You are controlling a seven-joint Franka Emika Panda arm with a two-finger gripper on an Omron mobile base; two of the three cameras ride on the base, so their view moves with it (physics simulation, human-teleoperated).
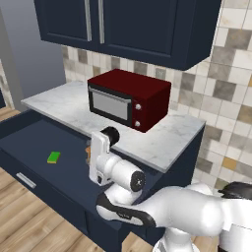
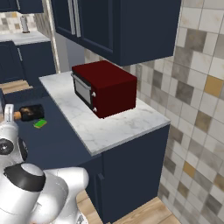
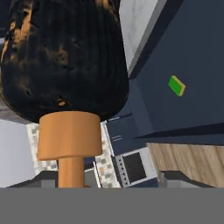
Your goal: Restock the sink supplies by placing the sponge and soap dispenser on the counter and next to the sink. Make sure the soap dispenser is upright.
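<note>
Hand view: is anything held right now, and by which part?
Yes, the soap dispenser. The soap dispenser sits right in front of the hand camera, its pump top nearest, and the gripper holds it by that pump top.

You have one sponge [image 1: 53, 157], green, and one soap dispenser [image 3: 65, 70], black with one orange-brown pump top [image 3: 68, 140]. You can count one dark red microwave [image 1: 129, 98] with two knobs on its front. There is one marble counter [image 1: 162, 142], one open drawer [image 1: 29, 147] and two handles on the upper cabinet [image 1: 128, 24].
</note>
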